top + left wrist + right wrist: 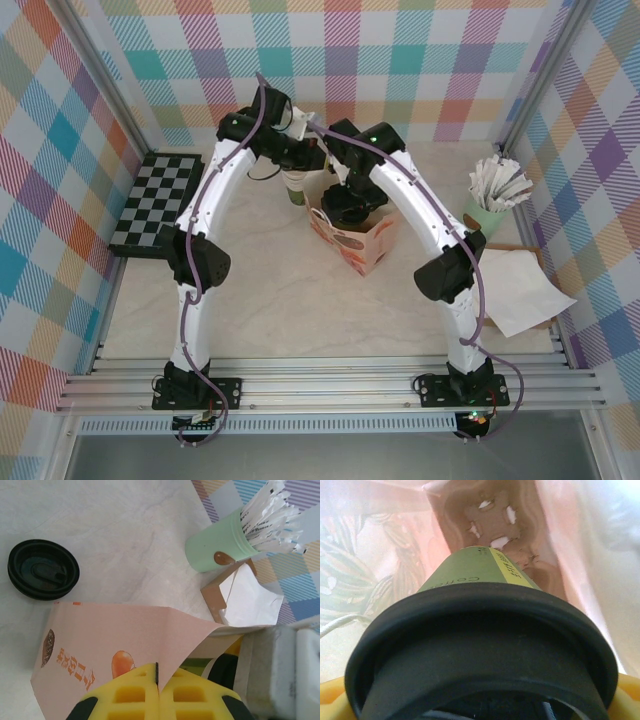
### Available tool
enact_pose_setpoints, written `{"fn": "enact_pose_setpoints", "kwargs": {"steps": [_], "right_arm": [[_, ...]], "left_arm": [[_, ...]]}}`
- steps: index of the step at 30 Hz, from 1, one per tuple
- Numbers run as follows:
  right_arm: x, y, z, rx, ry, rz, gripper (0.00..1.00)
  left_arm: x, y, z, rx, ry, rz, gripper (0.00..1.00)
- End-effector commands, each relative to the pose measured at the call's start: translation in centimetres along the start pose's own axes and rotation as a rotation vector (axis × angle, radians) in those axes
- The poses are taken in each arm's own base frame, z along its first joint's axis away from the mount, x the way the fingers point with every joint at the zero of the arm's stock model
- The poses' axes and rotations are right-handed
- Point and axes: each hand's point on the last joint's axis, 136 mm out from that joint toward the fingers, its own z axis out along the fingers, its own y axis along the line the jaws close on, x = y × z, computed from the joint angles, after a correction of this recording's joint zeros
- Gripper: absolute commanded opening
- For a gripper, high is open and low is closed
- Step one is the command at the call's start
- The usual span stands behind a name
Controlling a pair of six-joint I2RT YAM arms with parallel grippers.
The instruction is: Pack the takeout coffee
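**Lidded coffee cup is going into the paper bag bottom-first**

My right end effector (348, 206) is reaching down into the open mouth of the pink paper bag (365, 245), which is standing near the middle of the tabletop (270, 290). Its jaws are standing wide and are gripping the takeout coffee. In the right wrist view the dark-green cup (480, 575) is pointing with its bottom into the bag. Its black lid (480, 630) is sitting on the rim, close to the camera. A yellow finger (330, 700) is showing at each lower corner, one on either side of the lid. I cannot tell whether the cup is touching the floor of the bag.

My left end effector (157, 672) is pinching the upper edge of the bag, and its yellow pads are pressing together on the paper.

A second black lid (43, 569) is lying flat on the tabletop near the bag, not touching it. A mint-green cup (215, 547) is holding white sticks (270, 515) farther off, just beside a brown-and-white paper packet (240, 600). A checkered board (155, 200) is lying at the left side of the tabletop.
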Motion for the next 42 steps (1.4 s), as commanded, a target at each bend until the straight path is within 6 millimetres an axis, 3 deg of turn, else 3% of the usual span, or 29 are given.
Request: {"fn": "enact_pose_setpoints", "kwargs": {"steps": [1, 6, 11, 14, 20, 25, 28, 34, 39, 42], "right_arm": [[3.5, 0.0, -0.1, 0.006, 0.145, -0.042, 0.17], [4.0, 0.9, 0.5, -0.005, 0.157, -0.131, 0.15], [4.3, 0.7, 1.4, 0.012, 0.188, -0.157, 0.14], [3.8, 0.9, 1.6, -0.002, 0.180, -0.168, 0.14], [3.8, 1.2, 1.8, -0.065, 0.190, -0.148, 0.15], [3.7, 1.9, 2.4, -0.145, 0.202, -0.154, 0.15], [3.1, 1.8, 3.3, -0.138, 0.199, -0.160, 0.15], [2.0, 1.2, 4.6, -0.089, 0.181, -0.172, 0.15], [2.2, 0.7, 4.7, -0.072, 0.190, -0.165, 0.15], [2.8, 0.7, 4.6, -0.074, 0.205, -0.159, 0.15]], "left_arm": [[-1.4, -1.0, -1.0, 0.044, -0.053, -0.038, 0.00], [-1.4, 0.0, -0.7, 0.030, -0.047, -0.072, 0.00], [-1.6, -0.9, -0.7, 0.120, -0.037, -0.081, 0.01], [-1.1, -0.4, -1.0, 0.117, -0.017, -0.076, 0.12], [-2.2, 1.7, -4.3, 0.143, -0.065, -0.112, 0.26], [-0.1, 0.4, -4.2, 0.235, 0.012, -0.065, 0.53], [1.3, 1.3, -4.1, 0.157, 0.051, -0.021, 0.61], [2.5, 2.2, -3.5, 0.092, 0.086, 0.031, 0.61], [3.2, -0.1, -3.7, 0.244, 0.105, 0.051, 0.66], [3.7, 0.1, -3.4, 0.230, 0.120, 0.061, 0.67]]}}
